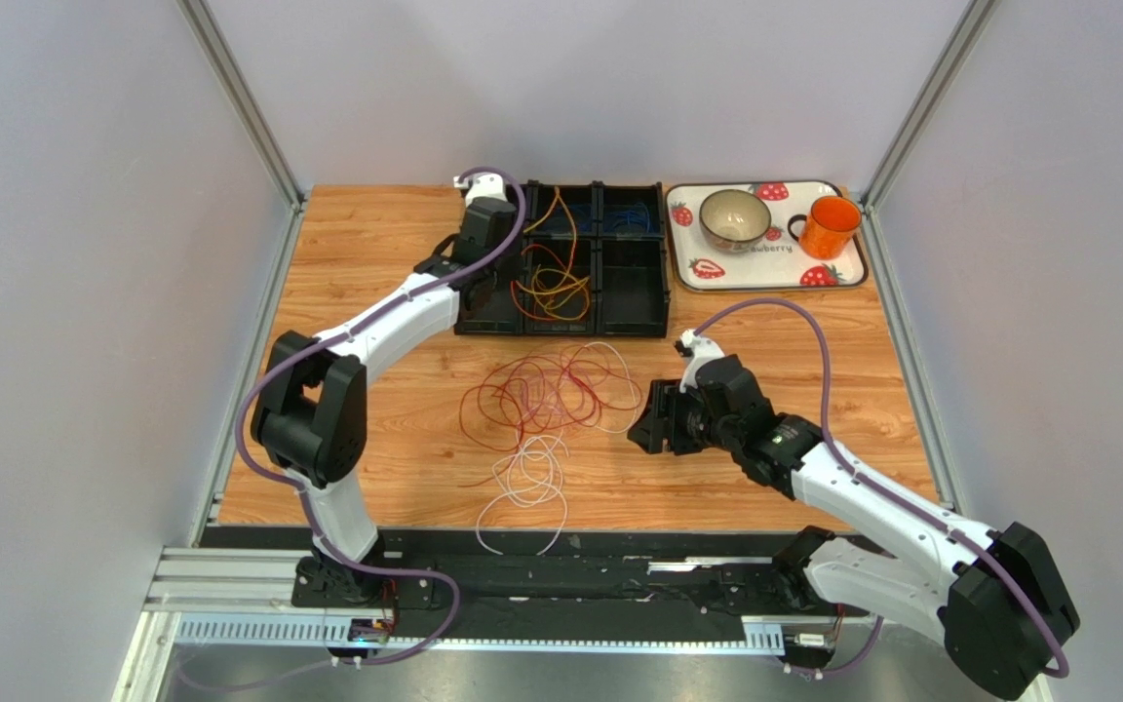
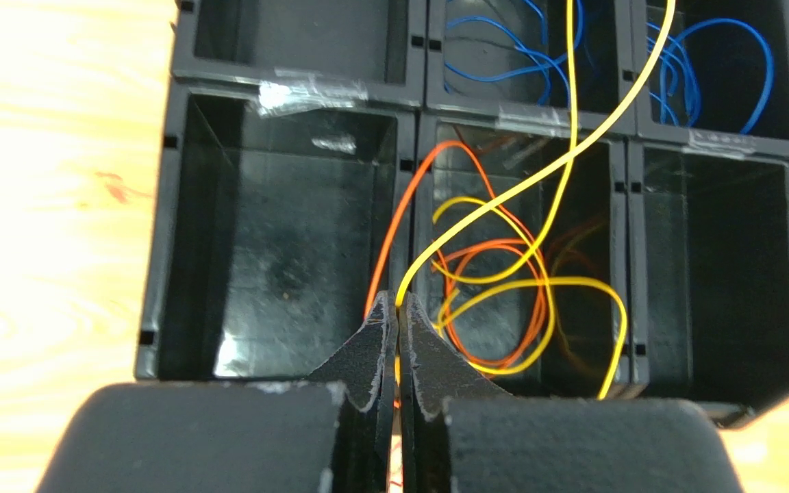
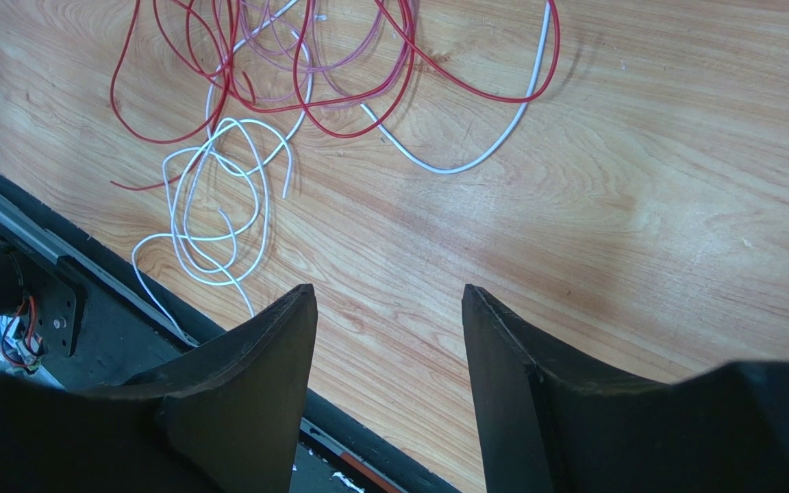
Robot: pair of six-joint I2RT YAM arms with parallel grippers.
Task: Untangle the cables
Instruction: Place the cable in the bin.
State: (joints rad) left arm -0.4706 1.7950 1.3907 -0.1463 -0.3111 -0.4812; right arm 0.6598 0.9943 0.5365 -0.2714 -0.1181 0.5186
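Note:
A tangle of red, pale purple and white cables [image 1: 546, 402] lies on the wooden table [image 1: 377, 263]; it shows in the right wrist view [image 3: 265, 92] too. My left gripper [image 2: 399, 308] is shut on a yellow cable [image 2: 532, 175] above the black divided bin [image 1: 626, 315]. In the top view the left gripper [image 1: 483, 220] hangs over the bin's left side. Orange and yellow cables [image 2: 502, 298] lie in the middle compartment, blue cables [image 2: 697, 72] in the far ones. My right gripper [image 3: 388, 308] is open and empty, low over bare wood right of the tangle; in the top view it [image 1: 655, 417] points left.
A strawberry-patterned tray [image 1: 853, 271] at the back right holds a bowl [image 1: 735, 218] and an orange mug [image 1: 828, 227]. The bin's near left compartment [image 2: 285, 247] is empty. A black rail [image 1: 597, 549] runs along the table's near edge.

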